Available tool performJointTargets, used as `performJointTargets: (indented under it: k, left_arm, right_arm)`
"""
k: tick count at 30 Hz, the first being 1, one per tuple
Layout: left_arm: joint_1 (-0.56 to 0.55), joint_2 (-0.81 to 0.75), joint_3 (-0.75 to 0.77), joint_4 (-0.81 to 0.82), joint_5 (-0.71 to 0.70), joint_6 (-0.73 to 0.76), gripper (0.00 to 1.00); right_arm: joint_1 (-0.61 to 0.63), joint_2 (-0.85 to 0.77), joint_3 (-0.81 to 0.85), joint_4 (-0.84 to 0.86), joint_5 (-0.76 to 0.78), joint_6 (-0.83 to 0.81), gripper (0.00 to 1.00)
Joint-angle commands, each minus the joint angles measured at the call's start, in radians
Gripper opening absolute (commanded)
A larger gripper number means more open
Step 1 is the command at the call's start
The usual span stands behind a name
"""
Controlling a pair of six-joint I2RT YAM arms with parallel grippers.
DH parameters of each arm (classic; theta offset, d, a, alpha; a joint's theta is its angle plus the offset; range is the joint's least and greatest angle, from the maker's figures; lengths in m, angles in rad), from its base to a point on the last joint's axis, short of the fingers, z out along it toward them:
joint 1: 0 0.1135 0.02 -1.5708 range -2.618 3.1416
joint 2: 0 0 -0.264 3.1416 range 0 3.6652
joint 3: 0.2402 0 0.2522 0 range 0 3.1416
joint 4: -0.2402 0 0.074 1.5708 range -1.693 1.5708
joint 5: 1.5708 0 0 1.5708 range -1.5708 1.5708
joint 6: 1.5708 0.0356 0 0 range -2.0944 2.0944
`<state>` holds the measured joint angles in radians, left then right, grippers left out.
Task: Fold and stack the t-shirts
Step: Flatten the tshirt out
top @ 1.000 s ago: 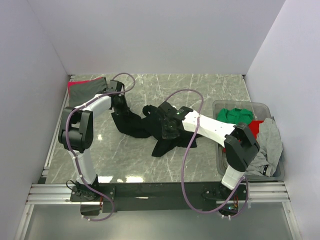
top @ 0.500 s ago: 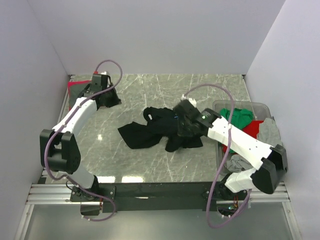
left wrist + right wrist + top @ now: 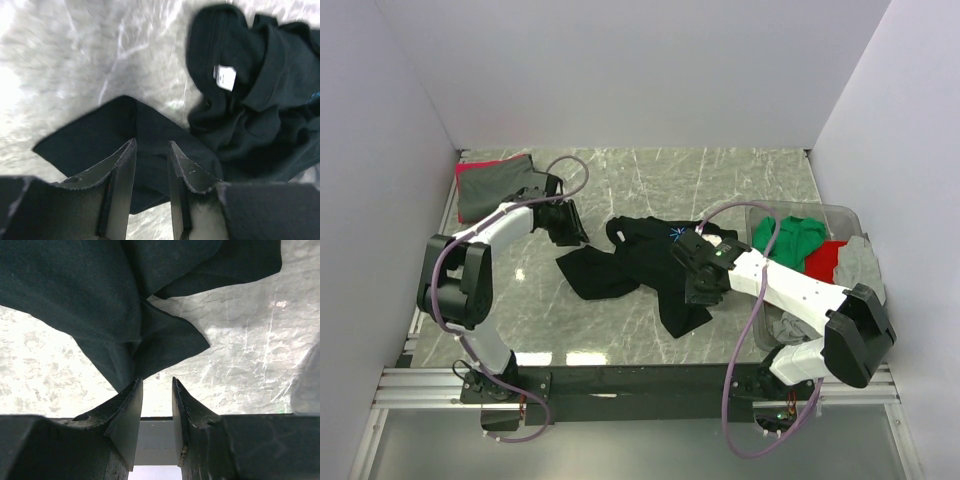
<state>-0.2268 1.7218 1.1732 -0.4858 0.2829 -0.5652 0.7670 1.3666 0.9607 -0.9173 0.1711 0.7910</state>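
A large black t-shirt (image 3: 620, 265) lies crumpled in the middle of the table. My left gripper (image 3: 565, 222) is open over its back left corner; in the left wrist view (image 3: 151, 145) the jaws stand apart above a flat black flap (image 3: 100, 142), with the collar and white label (image 3: 225, 77) beyond. My right gripper (image 3: 705, 280) is open at the shirt's right side; in the right wrist view (image 3: 157, 381) nothing lies between the jaws and the black cloth (image 3: 100, 300) ends at the left fingertip. A green shirt (image 3: 790, 235), a red one (image 3: 825, 258) and a grey one (image 3: 860, 265) lie in the bin.
The clear grey plastic bin (image 3: 805, 207) stands at the right edge. A folded grey shirt (image 3: 500, 185) over a red one (image 3: 470, 168) lies in the back left corner. White walls enclose the table on three sides.
My left gripper went to the back left corner and has come back to the black shirt's left corner. My right gripper moved toward the front, and the shirt's right part now trails forward.
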Motion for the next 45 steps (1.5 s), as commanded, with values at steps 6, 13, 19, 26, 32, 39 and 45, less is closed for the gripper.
performJointTargets:
  k: [6, 13, 19, 26, 32, 39, 45]
  left_arm:
    - [-0.022, 0.058, -0.041, 0.003, 0.049, 0.010, 0.36]
    - [-0.031, 0.107, -0.023, 0.016, 0.068, 0.013, 0.43]
    - [-0.029, 0.044, -0.021, -0.042, -0.108, 0.008, 0.42]
    - [0.079, -0.148, -0.110, -0.047, -0.300, -0.025, 0.49]
    - [0.130, -0.130, -0.173, -0.043, -0.271, -0.002, 0.50]
    - [0.132, -0.091, -0.188, 0.019, -0.177, -0.002, 0.47]
    - [0.130, -0.064, -0.193, 0.036, -0.163, 0.007, 0.47]
  right_arm:
    - [-0.003, -0.017, 0.023, 0.012, 0.001, 0.030, 0.37]
    - [-0.003, -0.001, 0.033, 0.017, -0.005, 0.024, 0.38]
    - [-0.003, 0.006, 0.038, 0.012, -0.002, 0.025, 0.38]
    - [-0.003, 0.017, 0.041, 0.020, -0.010, 0.019, 0.39]
    - [-0.005, 0.037, 0.052, 0.018, -0.013, 0.010, 0.39]
    - [-0.003, 0.026, 0.041, 0.020, -0.012, 0.016, 0.39]
    - [-0.003, 0.012, 0.033, 0.018, -0.012, 0.028, 0.39]
